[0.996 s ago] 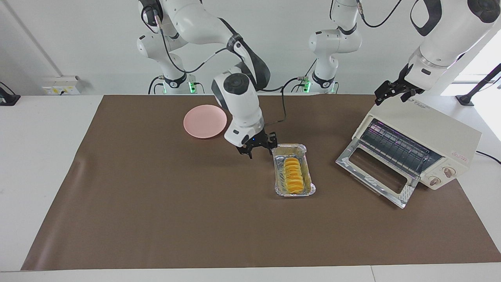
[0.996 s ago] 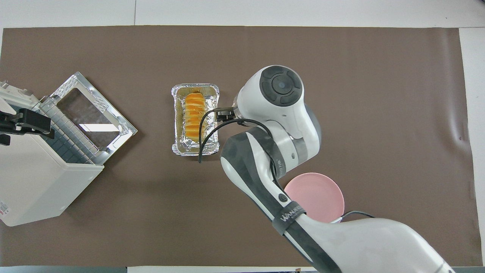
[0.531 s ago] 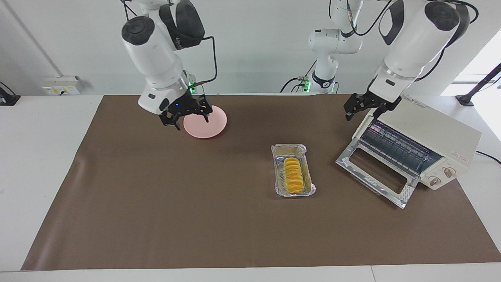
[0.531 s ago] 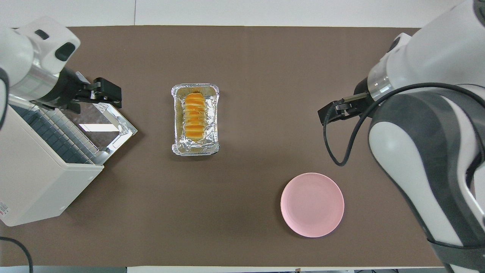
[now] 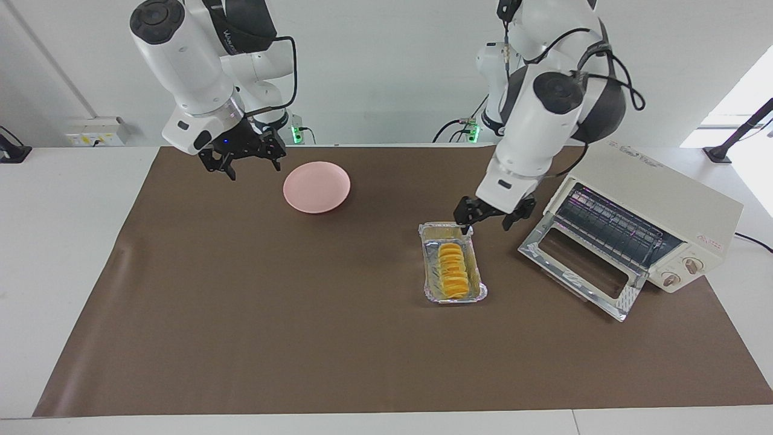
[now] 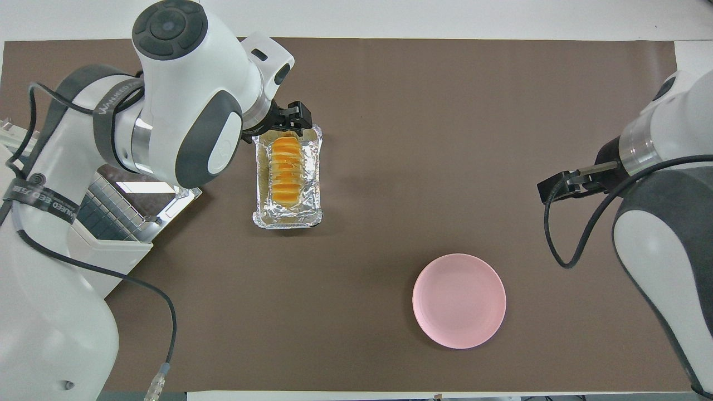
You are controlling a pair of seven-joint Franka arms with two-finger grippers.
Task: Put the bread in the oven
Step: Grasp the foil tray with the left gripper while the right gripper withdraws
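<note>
The left pincer [image 5: 488, 218], spread wide and empty, has been brought from the oven [image 5: 640, 226] to the bread [image 5: 453, 271]; pickup seems next.

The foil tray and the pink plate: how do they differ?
The foil tray is rectangular, crinkled silver, with raised walls; the pink plate is round, smooth and shallow. The tray holds the bread; the plate holds nothing. The tray lies nearer the oven. Both rest on the brown mat.

Left gripper [image 5: 488, 215] moved from oven [image 5: 652, 214] to tray [image 5: 452, 289]; right gripper [image 5: 243, 158] retreated.
</note>
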